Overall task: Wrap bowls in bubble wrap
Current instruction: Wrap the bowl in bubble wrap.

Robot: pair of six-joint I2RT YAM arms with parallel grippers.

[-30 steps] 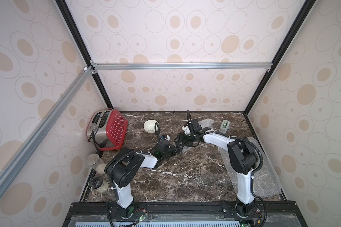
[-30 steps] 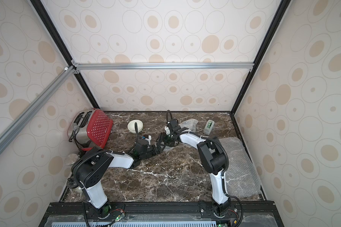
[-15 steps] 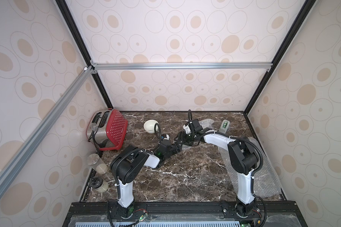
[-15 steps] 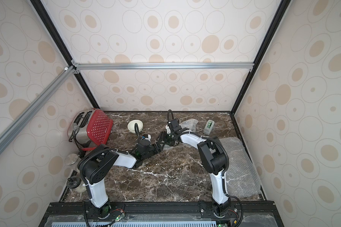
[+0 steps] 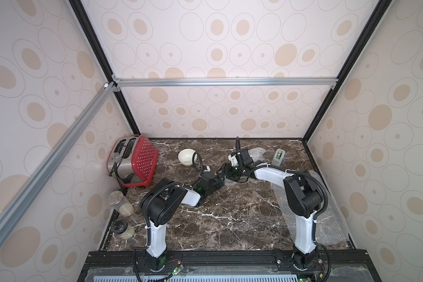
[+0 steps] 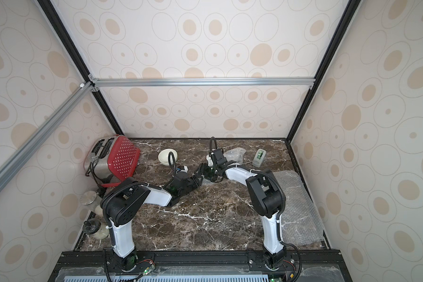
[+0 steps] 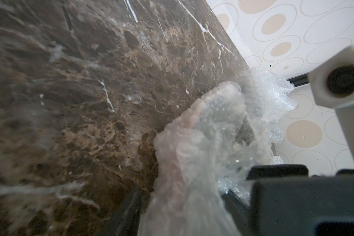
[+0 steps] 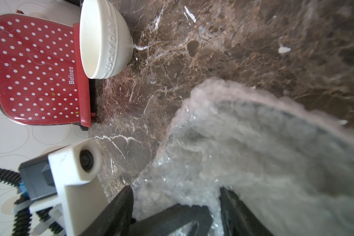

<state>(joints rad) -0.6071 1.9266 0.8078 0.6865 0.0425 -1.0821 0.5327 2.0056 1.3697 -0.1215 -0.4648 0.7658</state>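
As cloudy, crumpled bubble wrap [image 8: 253, 153] bulges between its jaws, right gripper [image 8: 176, 192] stays wide without clamping it; left gripper [image 7: 182, 194] half-parted, holding it

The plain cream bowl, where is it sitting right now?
In both top views the cream bowl stands unwrapped near the back wall, left of centre, just right of the red toaster.

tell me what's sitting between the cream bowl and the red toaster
Nothing sits there. Only a bare strip of marble tabletop separates the cream bowl from the red toaster, as both top views show.
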